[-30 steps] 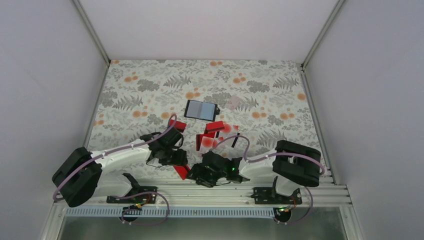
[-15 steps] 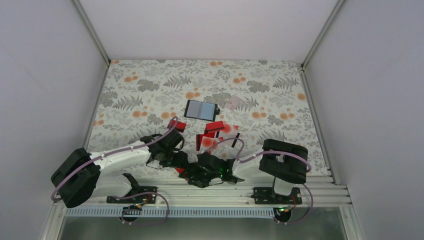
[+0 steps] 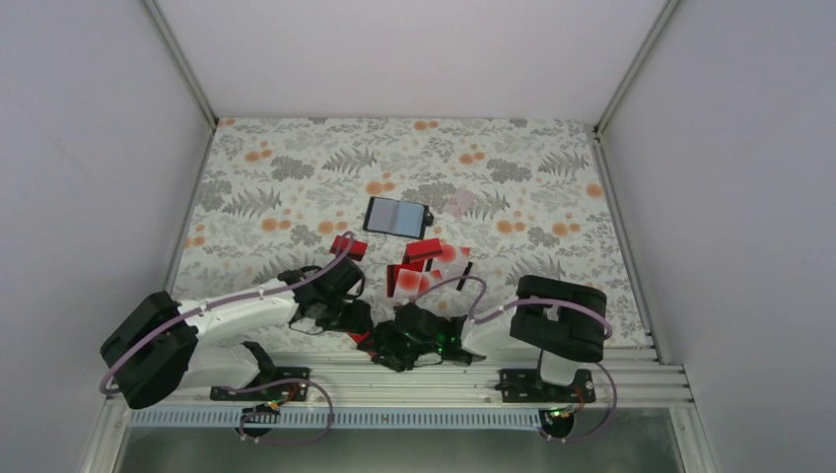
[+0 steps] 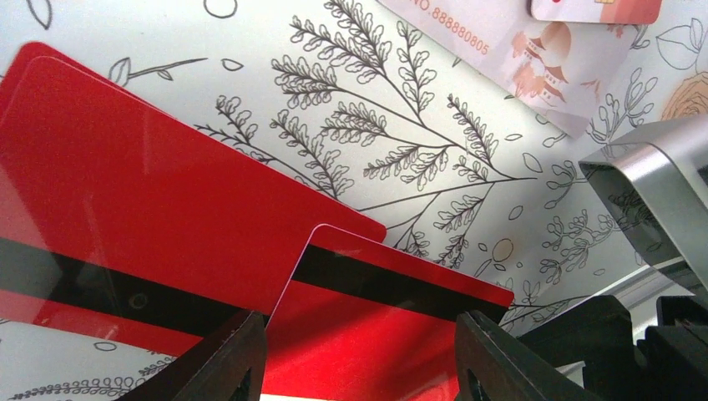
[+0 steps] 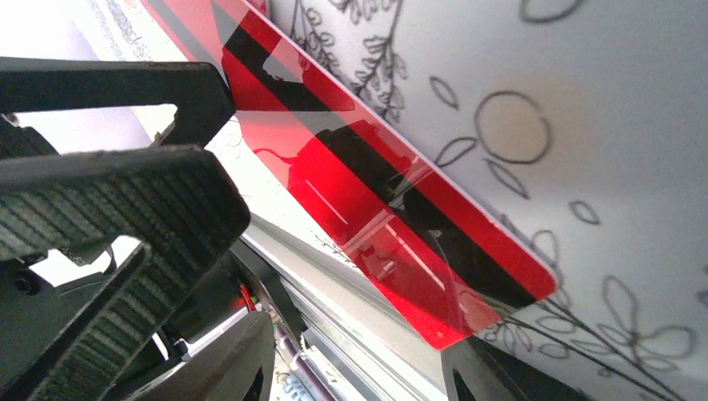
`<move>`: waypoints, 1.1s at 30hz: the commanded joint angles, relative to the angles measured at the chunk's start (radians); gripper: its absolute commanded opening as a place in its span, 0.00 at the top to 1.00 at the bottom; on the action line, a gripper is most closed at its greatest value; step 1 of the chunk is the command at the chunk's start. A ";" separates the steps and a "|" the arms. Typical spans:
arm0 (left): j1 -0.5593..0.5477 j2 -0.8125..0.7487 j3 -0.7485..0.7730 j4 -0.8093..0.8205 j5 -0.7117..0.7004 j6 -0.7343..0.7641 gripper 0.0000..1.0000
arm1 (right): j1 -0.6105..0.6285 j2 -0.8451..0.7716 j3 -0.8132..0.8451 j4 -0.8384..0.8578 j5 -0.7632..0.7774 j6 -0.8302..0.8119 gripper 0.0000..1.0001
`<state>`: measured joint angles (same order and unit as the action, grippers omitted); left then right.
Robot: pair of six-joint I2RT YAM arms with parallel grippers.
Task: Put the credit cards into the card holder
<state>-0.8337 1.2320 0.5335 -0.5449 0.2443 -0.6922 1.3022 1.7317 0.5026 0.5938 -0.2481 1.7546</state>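
Observation:
A red credit card (image 4: 376,334) with a black stripe lies below my left gripper (image 4: 359,322), which is part open and does not hold it yet. In the top view this card (image 3: 363,338) sits between the left gripper (image 3: 351,320) and the right gripper (image 3: 386,345) at the table's near edge. The card's end (image 5: 417,276) reaches in between the fingers of my right gripper (image 5: 357,338), which is open, with the card's corner close to its right finger. The black card holder (image 3: 396,217) lies open farther back. More credit cards (image 3: 419,264) lie in a loose heap between it and the arms.
Another red card (image 4: 125,209) lies flat on the floral cloth under the left gripper, and a pale printed card (image 4: 534,50) lies beyond it. A single red card (image 3: 350,244) and a pale card (image 3: 459,202) lie apart. The aluminium rail (image 3: 444,379) runs just below the grippers.
The right gripper has moved only a little, and its jaws have narrowed. The left gripper has barely moved.

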 commanded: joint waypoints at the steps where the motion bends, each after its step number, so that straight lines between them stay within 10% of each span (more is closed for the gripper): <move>1: -0.033 0.012 -0.034 0.018 0.086 -0.024 0.43 | 0.013 -0.004 -0.033 0.004 0.071 0.005 0.50; 33: -0.052 0.027 -0.036 0.027 0.118 -0.027 0.49 | 0.013 -0.116 0.041 -0.091 0.159 -0.074 0.59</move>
<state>-0.8604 1.2331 0.5251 -0.5209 0.2459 -0.7116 1.3144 1.6497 0.4980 0.4629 -0.1745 1.7050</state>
